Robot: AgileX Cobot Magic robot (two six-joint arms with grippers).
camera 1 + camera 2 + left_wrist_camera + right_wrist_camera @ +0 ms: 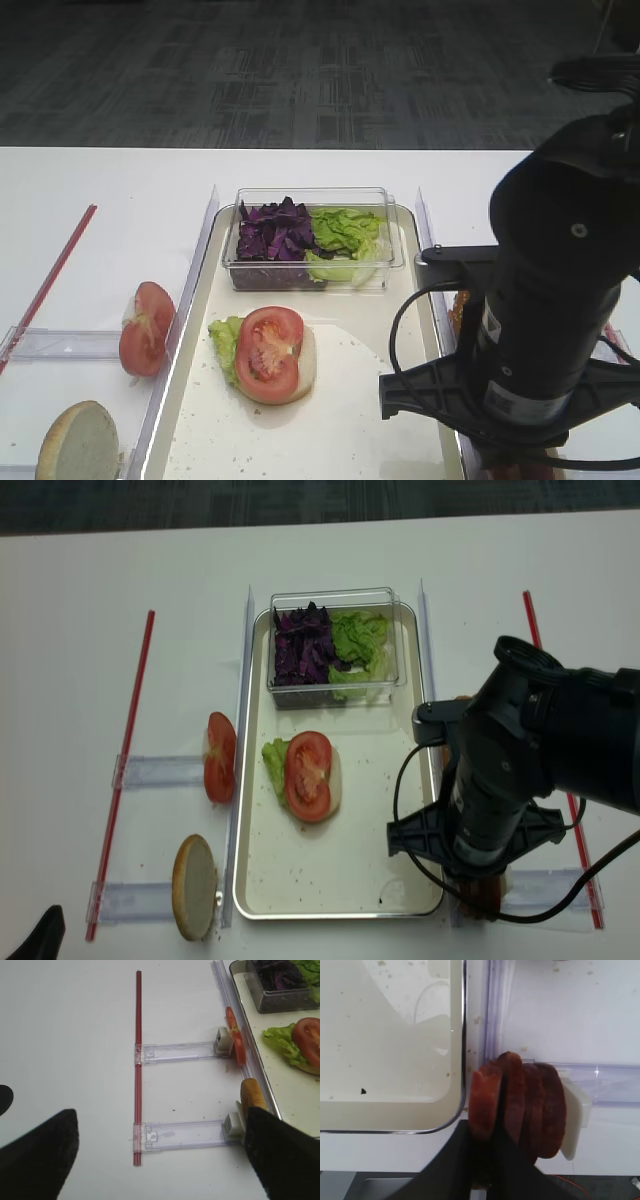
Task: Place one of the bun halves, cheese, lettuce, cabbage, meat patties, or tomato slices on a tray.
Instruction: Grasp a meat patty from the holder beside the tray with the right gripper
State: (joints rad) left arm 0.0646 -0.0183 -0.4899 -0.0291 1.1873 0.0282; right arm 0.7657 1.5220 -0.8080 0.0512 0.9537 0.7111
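Several meat patties [535, 1110] stand on edge in a rack just right of the tray [395, 1060]. My right gripper [490, 1145] is shut on the leftmost patty [484, 1100], one black finger on each side of it. On the tray [330, 420] lies a bun half [308, 362] topped with lettuce [226, 340] and a tomato slice [268, 345]. Left of the tray, more tomato slices [147, 328] and another bun half [78, 442] stand in racks. My left gripper [160, 1160] hangs open over bare table, holding nothing. Cheese is out of view.
A clear plastic box [310, 275] at the tray's far end holds purple cabbage [272, 232] and green lettuce [345, 230]. Clear plastic rails [180, 1051] and a red strip [137, 1060] lie on the white table. The right arm [550, 330] hides the patty rack from above.
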